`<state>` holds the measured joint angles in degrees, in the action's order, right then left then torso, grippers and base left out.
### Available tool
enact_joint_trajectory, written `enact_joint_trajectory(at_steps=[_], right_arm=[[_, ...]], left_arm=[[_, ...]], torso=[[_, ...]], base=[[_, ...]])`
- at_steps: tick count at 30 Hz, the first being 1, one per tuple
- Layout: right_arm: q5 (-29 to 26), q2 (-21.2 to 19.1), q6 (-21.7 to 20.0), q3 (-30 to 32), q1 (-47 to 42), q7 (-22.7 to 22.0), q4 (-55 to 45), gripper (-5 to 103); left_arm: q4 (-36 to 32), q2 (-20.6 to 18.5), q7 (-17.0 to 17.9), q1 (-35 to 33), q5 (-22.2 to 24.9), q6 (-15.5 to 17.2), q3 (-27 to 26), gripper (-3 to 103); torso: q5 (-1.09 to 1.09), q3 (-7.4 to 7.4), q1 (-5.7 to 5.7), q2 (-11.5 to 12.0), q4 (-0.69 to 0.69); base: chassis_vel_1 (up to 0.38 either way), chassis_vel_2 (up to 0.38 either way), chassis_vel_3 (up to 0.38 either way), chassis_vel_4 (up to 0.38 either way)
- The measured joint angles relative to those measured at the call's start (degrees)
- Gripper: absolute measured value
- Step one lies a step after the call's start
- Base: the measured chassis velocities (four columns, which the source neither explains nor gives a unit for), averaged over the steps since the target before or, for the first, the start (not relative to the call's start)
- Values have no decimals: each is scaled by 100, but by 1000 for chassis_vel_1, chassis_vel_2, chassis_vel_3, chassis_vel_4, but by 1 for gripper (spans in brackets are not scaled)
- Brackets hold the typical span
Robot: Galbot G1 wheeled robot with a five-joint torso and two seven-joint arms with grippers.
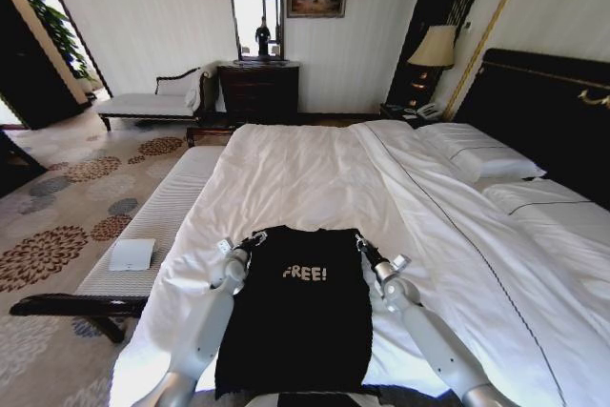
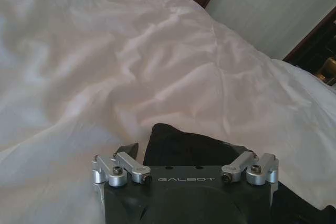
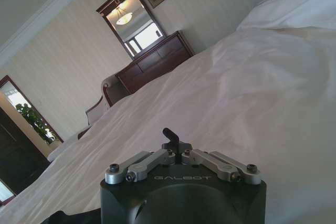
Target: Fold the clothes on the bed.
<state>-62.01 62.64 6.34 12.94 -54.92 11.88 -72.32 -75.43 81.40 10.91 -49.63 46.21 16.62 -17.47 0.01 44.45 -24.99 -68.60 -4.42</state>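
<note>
The left pincer (image 1: 255,236) sits at the left upper corner of the black T-shirt (image 1: 297,316), its fingers wide open and starting to close over the dark cloth (image 2: 181,148). The shirt lies flat, "FREE!" lettering up, on the near part of the white bed (image 1: 315,173), between both arms. The right pincer (image 1: 360,242) is pressed together at the shirt's right upper corner, though whether cloth is pinched there I cannot tell.
</note>
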Motion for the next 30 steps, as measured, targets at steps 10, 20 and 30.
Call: enact_joint_trajectory(at_steps=[10, 20, 30], right_arm=[[-8, -18, 5, 19, -46, -2, -134, 1], [-46, -59, 7, 31, -83, -38, -318, 1], [-185, -227, 49, 34, -159, -117, -604, 1]], left_arm=[[279, 90, 7, 165, -34, -25, -109, 55], [247, 96, 31, 71, -11, -71, -178, 17], [206, 19, -35, 101, 43, -89, -191, 2]], torso=[[-1, 0, 0, -1, 0], [-1, 0, 0, -1, 0], [-1, 0, 1, 0, 0]], base=[[0, 0, 0, 0], [0, 0, 0, 0], [0, 0, 0, 0]])
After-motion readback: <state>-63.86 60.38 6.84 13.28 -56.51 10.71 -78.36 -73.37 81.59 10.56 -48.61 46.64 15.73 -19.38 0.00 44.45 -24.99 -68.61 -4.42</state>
